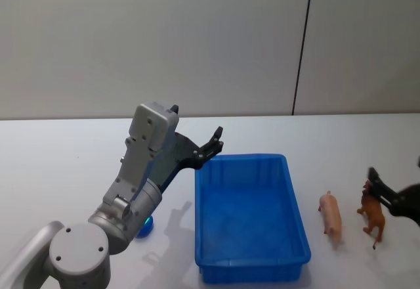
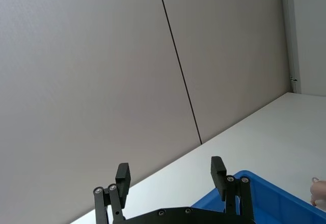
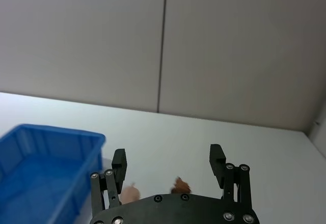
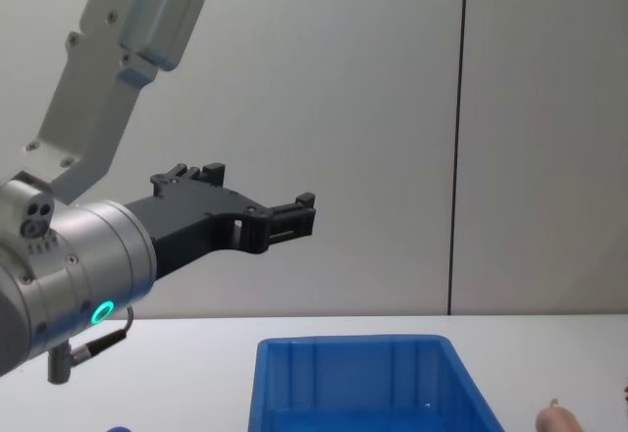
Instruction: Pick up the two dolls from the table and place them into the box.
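Observation:
The blue box (image 1: 249, 217) stands at the table's middle; its inside looks bare. To its right lie the two dolls: the pale pink one (image 1: 331, 217) closest to the box and the reddish-brown one (image 1: 373, 215) beyond it. My right gripper (image 1: 394, 174) hovers open over the brown doll, holding nothing. The right wrist view shows that gripper (image 3: 168, 163) with both dolls, pink (image 3: 130, 192) and brown (image 3: 181, 186), just below it, and the box (image 3: 46, 173) off to one side. My left gripper (image 1: 216, 141) is raised, open and empty, beside the box's far left corner (image 2: 270, 198).
The white table (image 1: 65, 164) meets a grey panelled wall (image 1: 197, 39) at the back. My left arm's big grey elbow (image 1: 131, 197) stands left of the box. The table's front edge lies close to the box's near wall.

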Controlling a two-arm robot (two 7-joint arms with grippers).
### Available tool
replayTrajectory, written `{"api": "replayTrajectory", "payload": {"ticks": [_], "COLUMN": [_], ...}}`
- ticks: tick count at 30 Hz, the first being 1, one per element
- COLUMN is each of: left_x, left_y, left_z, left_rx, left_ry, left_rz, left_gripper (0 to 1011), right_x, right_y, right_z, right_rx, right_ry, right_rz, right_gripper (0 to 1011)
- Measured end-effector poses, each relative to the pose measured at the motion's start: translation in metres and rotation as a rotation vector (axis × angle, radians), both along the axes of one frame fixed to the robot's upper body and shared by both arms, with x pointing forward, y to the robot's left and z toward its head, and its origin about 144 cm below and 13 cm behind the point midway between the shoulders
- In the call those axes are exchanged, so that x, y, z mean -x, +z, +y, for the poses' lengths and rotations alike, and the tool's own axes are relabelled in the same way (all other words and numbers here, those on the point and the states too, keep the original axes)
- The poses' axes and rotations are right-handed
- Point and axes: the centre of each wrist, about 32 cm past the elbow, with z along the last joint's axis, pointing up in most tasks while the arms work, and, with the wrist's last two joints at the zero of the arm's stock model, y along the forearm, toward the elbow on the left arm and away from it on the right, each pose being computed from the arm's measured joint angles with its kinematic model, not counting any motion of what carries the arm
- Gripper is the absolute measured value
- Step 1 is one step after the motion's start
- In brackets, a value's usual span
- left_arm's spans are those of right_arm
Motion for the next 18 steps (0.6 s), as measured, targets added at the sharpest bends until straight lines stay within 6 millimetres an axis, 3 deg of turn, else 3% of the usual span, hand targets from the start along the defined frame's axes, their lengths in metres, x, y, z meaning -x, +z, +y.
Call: {"api": "replayTrajectory", "payload": {"ticks": [9, 18], "left_x": [0.000, 0.000], "left_y": [0.000, 0.000], "left_z": [0.000, 0.000], "left_rx": [0.000, 0.000], "left_ry": [0.000, 0.000], "left_rz": [0.000, 0.000], "left_gripper": [1001, 1001], "right_x": [0.009, -0.004], "right_y": [-0.002, -0.005], "right_z": [-0.010, -0.011], "right_rx": [0.050, 0.056], "right_ry": [-0.087, -0.116], "right_rz": [0.074, 0.163], "right_gripper": [1001, 1001]}}
